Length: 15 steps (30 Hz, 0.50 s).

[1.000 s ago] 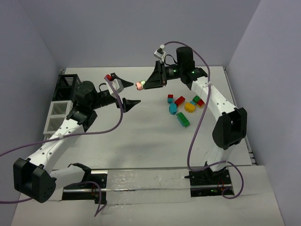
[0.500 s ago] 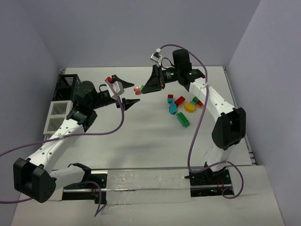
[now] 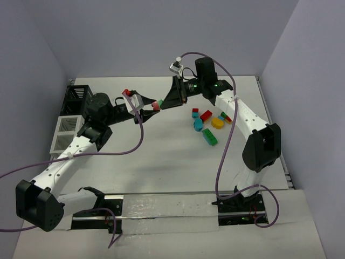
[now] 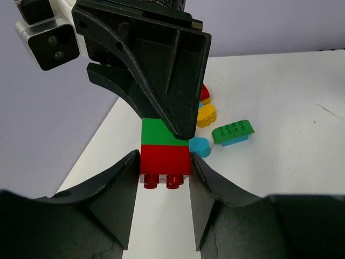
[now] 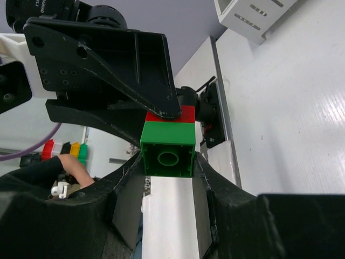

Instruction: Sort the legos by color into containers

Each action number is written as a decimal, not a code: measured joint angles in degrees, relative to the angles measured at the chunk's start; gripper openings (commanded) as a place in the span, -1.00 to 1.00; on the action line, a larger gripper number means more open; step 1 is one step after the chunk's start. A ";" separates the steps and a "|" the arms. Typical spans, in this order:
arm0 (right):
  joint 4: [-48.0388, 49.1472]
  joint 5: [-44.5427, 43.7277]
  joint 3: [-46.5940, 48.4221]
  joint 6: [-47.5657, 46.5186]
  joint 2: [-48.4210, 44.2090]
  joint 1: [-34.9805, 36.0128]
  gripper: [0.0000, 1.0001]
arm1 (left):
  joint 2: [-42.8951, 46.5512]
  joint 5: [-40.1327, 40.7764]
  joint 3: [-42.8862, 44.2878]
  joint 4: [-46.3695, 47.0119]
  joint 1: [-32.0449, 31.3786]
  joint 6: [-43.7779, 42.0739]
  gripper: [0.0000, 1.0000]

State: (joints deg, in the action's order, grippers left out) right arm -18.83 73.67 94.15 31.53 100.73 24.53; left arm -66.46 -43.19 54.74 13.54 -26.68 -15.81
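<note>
A red brick [image 4: 164, 159] joined to a green brick [image 4: 159, 131] hangs in mid-air between both arms. My left gripper [image 4: 164, 163] has its jaws pressed on both sides of the red brick. My right gripper [image 5: 168, 162] is shut on the green brick [image 5: 168, 148], with the red brick [image 5: 186, 114] beyond it. Seen from above, the two grippers meet at the joined bricks [image 3: 157, 103] over the table's back middle. Loose legos lie to the right: red [image 3: 206, 115], cyan [image 3: 198, 124], yellow [image 3: 217, 123], green [image 3: 210, 137]. The black container [image 3: 75, 97] and white container [image 3: 64, 132] stand at the left edge.
More small bricks [image 3: 227, 116] lie by the right arm's forearm. Purple cables loop over both arms. In the left wrist view a green-on-cyan piece [image 4: 233, 133], a yellow piece [image 4: 206, 115] and a cyan round piece [image 4: 199, 145] lie on the table below.
My right gripper carried the joined bricks left toward my left gripper. The left jaws, wide open a second ago, have closed in on the red brick.
</note>
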 measured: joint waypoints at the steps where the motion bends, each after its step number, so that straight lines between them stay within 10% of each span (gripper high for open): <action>1: 0.00 -0.08 0.00 0.24 0.00 0.02 -1.00 | 0.00 0.07 0.00 -0.02 0.00 -0.11 -0.28; 7: 0.02 -0.55 0.00 0.56 0.00 -0.15 -1.00 | 0.15 1.50 0.00 -0.77 -0.24 -1.21 -0.97; 15: -0.37 -0.74 0.46 -0.37 0.07 -3.99 -1.00 | 5.53 5.29 -5.04 -4.59 3.62 0.07 -1.00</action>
State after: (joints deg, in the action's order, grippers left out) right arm -19.20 72.93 94.61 31.16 100.79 20.54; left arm -60.93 -37.89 49.70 8.96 -23.05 -15.75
